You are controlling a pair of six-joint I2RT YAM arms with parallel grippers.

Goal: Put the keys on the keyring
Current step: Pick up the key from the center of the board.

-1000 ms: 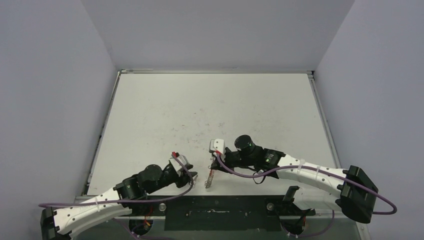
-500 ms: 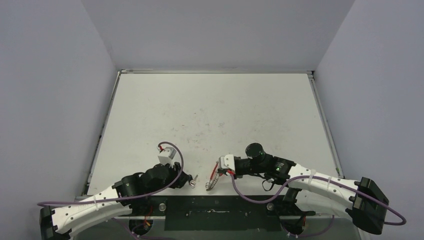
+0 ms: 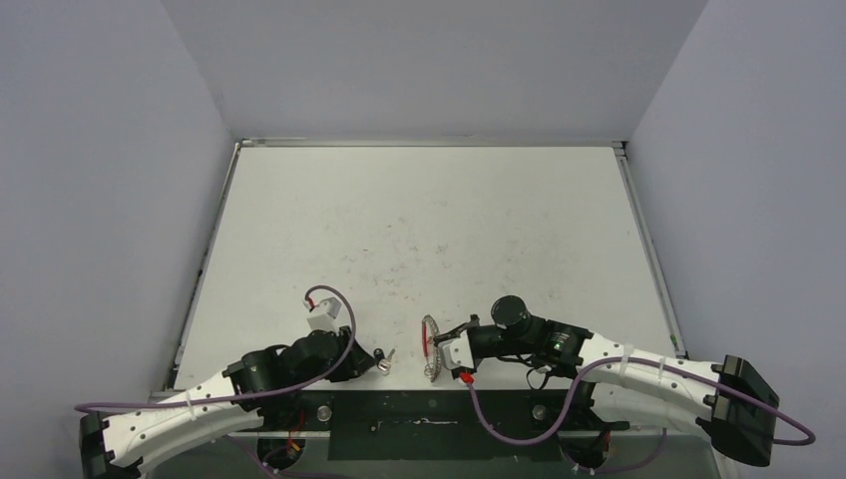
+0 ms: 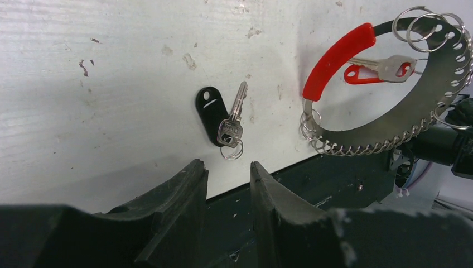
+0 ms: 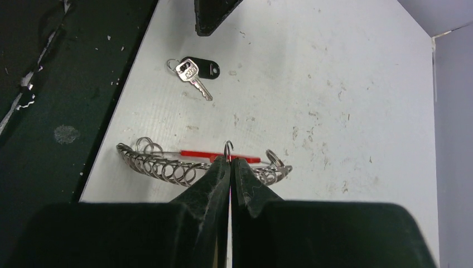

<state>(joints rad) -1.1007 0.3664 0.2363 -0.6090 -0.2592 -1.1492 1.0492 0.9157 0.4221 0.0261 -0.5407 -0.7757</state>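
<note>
The loose key [image 4: 236,114], silver with a black oblong fob [image 4: 210,106] and a small split ring, lies flat on the white table near its front edge. It also shows in the top view [image 3: 385,359] and the right wrist view [image 5: 193,72]. My left gripper [image 4: 228,166] is open and empty, just short of the key [image 3: 361,361]. My right gripper [image 5: 230,160] is shut on a small loop of the keyring [image 5: 159,162] and holds it on edge to the right of the key [image 3: 430,349]. The keyring's red sleeve [image 4: 337,56] and a silver key with a red fob [image 4: 385,68] on it show.
The dark front rail [image 4: 334,178] runs right below the key and keyring, also seen in the right wrist view [image 5: 44,84]. The left fingertip [image 5: 215,14] shows at the top of the right wrist view. The scuffed white table [image 3: 429,230] stretches behind, walled on three sides.
My right gripper has turned and swung toward the front edge, bringing the keyring with it. My left gripper has pulled back left, and the key lies free on the table.
</note>
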